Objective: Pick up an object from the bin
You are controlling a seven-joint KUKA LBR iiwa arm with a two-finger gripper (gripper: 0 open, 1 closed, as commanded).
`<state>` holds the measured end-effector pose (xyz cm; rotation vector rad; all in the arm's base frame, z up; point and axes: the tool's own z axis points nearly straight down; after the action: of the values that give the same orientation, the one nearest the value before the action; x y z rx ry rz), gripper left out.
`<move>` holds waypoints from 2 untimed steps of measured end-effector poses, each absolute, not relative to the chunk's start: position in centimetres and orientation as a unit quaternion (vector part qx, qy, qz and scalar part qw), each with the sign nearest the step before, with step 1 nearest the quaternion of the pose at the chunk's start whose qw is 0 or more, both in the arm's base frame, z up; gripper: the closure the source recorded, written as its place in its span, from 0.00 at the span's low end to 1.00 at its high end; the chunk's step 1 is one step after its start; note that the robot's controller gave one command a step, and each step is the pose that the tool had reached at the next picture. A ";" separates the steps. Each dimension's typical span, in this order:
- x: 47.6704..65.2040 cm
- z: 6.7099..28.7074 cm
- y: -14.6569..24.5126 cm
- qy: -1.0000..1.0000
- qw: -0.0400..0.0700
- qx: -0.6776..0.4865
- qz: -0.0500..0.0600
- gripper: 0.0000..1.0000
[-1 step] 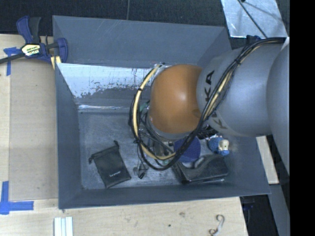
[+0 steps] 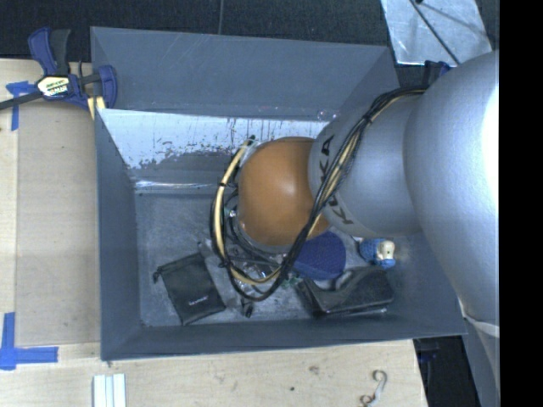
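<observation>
Your gripper (image 2: 245, 295) hangs low beside the black pouch (image 2: 192, 289). You cannot tell whether it's open or closed.

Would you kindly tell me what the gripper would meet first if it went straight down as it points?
Likely the bin floor beside the flat black pouch's right edge, though depth under the gripper is unclear.

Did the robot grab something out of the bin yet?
Not that I can see. Done: the arm is low in the bin, its gripper by the floor's middle. In hand: it sits between a black flat pouch and a blue round thing; nothing shows held. Left: grabbing and lifting one; a black case and small blue-and-white toy lie nearby too.
</observation>
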<state>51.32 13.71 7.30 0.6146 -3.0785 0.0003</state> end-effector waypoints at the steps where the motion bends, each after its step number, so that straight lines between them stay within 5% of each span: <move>1: 49.6 7.0 19.0 -0.933 -0.001 0.361 -0.001 0.00; 2: 49.7 7.0 18.8 -0.934 0.000 0.358 0.000 1.00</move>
<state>49.67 18.77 7.02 1.1252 -2.9336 -0.0009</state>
